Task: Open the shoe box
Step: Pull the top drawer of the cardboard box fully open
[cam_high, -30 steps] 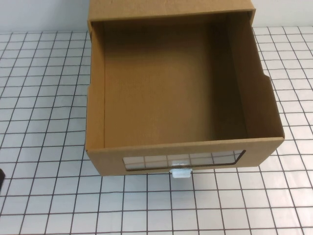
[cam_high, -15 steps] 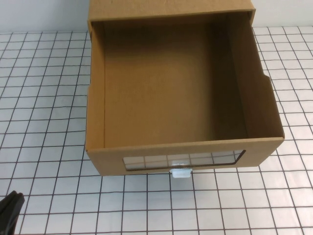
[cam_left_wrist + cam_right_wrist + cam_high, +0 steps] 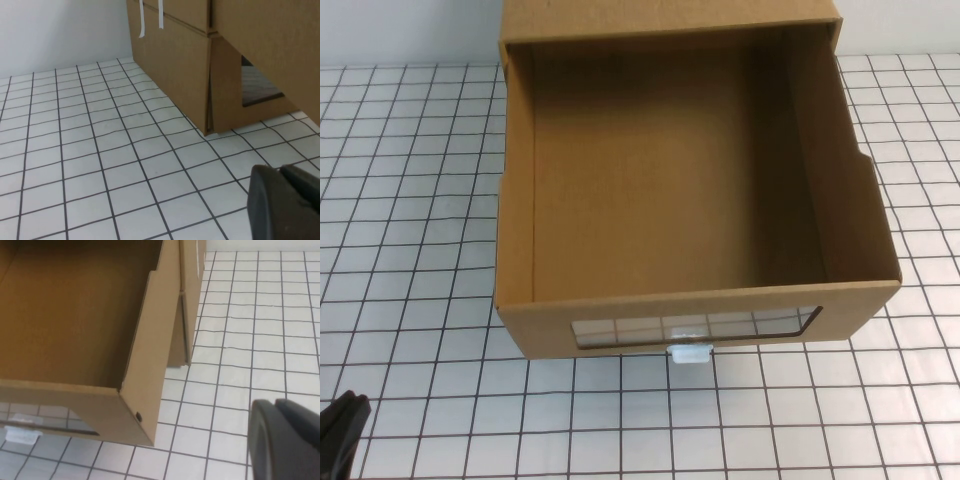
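On gridded tabletop (image 3: 410, 200), shoe box (image 3: 620, 305) open; left tool (image 3: 342, 432) front-left, right tool (image 3: 281, 435) front-right, both closed.

I see white grid-lined table (image 3: 410, 200); 1 open cardboard shoe box (image 3: 670, 180) sits directly on it (windowed front on near side).

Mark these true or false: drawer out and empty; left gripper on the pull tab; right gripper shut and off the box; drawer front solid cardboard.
1. The shoe box drawer is pulled out and empty. True.
2. The left gripper grips the white pull tab. False: it is over the table's near-left corner, apart from the box.
3. The right gripper is shut, over the table beside the box's right side, holding nothing. True.
4. The drawer front is solid cardboard. False: it has a clear window.
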Controlling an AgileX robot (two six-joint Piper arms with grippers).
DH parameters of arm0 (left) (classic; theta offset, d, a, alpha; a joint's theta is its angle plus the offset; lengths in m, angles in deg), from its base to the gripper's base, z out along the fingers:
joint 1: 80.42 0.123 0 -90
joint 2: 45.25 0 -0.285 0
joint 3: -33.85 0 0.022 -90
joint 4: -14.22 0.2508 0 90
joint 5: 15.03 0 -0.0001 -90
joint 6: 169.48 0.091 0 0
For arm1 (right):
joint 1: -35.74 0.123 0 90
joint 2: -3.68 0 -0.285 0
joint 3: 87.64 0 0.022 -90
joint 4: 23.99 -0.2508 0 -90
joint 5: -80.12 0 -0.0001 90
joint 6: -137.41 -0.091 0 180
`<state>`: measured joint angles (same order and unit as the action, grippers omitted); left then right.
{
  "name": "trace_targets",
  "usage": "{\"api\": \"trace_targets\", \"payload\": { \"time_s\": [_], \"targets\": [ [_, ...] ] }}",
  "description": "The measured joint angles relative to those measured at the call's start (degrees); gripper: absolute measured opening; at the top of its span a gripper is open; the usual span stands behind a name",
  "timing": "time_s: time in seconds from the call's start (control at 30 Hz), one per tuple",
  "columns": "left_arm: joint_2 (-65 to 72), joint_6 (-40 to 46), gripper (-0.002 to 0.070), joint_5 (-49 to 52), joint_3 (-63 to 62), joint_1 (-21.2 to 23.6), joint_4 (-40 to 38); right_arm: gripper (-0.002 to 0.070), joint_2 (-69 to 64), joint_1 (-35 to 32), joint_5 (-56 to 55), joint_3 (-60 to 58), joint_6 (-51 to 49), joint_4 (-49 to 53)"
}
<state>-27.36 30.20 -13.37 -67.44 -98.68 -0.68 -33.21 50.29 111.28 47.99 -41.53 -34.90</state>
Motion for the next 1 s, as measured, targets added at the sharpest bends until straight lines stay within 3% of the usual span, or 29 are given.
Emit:
{"api": "trace_targets", "payload": {
  "time_s": [0.2,0.3,0.5,0.63,0.77,1.0],
  "targets": [
    [0.0,0.0,-0.0002,0.0,0.0,0.0,0.0,-0.0013,0.0,0.0,-1.8,-0.4,0.0,5.4],
    [0.0,0.0,-0.0002,0.0,0.0,0.0,0.0,-0.0013,1.0,-1.8,-8.8,-3.8,0.0,8.3],
    [0.0,0.0,-0.0002,0.0,0.0,0.0,0.0,-0.0013,11.7,-11.0,-26.8,-21.5,0.0,9.0],
    [0.0,0.0,-0.0002,0.0,0.0,0.0,0.0,-0.0013,20.2,-13.6,-33.6,-32.3,0.0,7.5],
    [0.0,0.0,-0.0002,0.0,0.0,0.0,0.0,-0.0013,27.3,-14.0,-29.1,-34.1,0.0,7.1],
    [0.3,0.0,-0.0002,0.0,0.0,0.0,0.0,-0.0013,29.6,-14.0,-11.7,-34.2,0.0,7.1]
  ]
}}
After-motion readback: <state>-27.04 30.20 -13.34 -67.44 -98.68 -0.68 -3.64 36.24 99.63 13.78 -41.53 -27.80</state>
